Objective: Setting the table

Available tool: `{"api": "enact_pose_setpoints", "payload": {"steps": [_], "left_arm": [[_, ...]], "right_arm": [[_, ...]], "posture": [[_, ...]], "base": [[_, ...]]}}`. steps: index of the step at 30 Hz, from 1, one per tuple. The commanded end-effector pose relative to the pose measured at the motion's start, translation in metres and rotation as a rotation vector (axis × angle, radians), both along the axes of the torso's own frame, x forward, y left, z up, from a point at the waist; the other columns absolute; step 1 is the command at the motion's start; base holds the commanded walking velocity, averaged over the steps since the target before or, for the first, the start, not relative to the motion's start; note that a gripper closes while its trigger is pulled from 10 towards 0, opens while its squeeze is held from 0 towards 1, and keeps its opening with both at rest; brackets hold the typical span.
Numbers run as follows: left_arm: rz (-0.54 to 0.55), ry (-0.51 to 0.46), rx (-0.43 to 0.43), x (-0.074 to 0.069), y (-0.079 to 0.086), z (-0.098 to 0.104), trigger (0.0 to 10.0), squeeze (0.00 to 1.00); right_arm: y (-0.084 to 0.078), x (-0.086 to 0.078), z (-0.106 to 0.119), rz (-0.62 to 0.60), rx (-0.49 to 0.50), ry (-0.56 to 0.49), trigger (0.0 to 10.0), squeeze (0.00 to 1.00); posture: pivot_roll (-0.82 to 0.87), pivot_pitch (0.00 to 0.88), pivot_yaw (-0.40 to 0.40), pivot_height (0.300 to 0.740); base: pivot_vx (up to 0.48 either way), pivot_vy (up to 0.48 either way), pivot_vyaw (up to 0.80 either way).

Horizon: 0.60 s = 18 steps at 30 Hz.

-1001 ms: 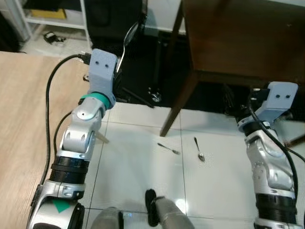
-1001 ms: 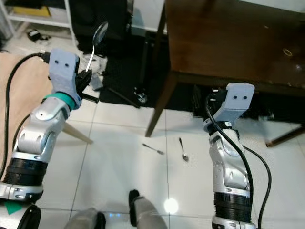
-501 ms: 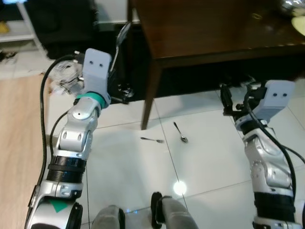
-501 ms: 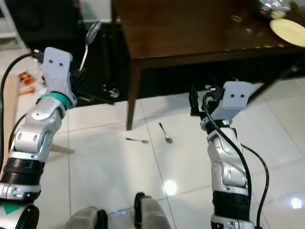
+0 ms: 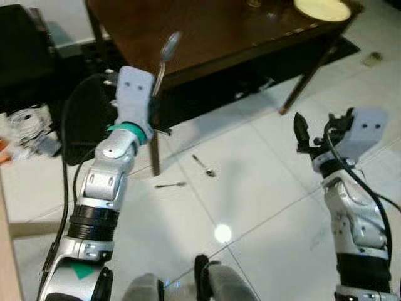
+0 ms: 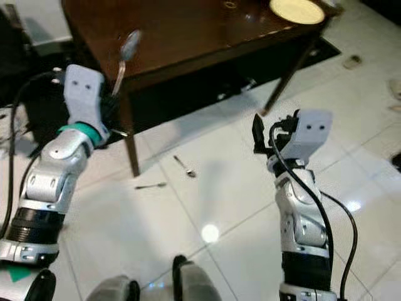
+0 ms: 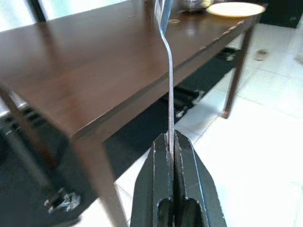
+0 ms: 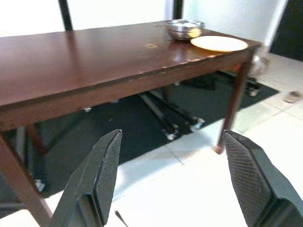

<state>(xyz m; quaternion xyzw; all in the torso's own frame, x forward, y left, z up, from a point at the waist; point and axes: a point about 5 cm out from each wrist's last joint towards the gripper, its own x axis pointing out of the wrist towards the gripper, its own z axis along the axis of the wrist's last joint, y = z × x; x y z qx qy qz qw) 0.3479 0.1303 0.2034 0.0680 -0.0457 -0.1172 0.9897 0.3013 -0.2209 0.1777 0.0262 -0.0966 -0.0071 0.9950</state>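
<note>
My left gripper (image 7: 171, 141) is shut on the handle of a metal spoon (image 5: 169, 45), which stands upright in front of the dark brown table (image 5: 219, 31). A cream plate (image 8: 218, 43) and a metal bowl (image 8: 184, 28) sit at the table's far end. My right gripper (image 8: 171, 137) is open and holds nothing. It is raised over the white tiled floor and points at the table. A second spoon (image 5: 204, 166) and another small utensil (image 5: 169, 185) lie on the floor near the table's closest leg (image 5: 155, 157).
Black stands on castors and a dark mat (image 8: 180, 123) lie under the table. A tangle of white cables (image 5: 25, 122) is on the floor at the left. A small object (image 5: 373, 58) lies beyond the far table leg (image 5: 304, 84).
The whole view has swung to the right, bringing the table's far end and the plate into sight. The left gripper still holds the spoon upright, and the right one stays open.
</note>
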Motion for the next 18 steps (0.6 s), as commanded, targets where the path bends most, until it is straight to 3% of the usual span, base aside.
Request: {"api": "enact_pose_setpoints", "payload": {"steps": [1,18], "left_arm": [[0.003,0.007,0.006,-0.0006,0.0012,-0.0029,10.0,0.0],[-0.013,0.009,-0.011,-0.0012,-0.0013,-0.0029,10.0,0.0]], "right_arm": [[-0.0016,-0.0023,-0.0064,-0.009,0.005,0.022,10.0,0.0],[-0.0015,-0.0026,-0.0068,-0.009,0.003,0.024,10.0,0.0]], "posture": [[0.11,0.098,0.009,0.74],[0.11,0.105,0.011,0.74]], "base": [[0.0,0.0,-0.8],[0.0,0.0,-0.8]]}}
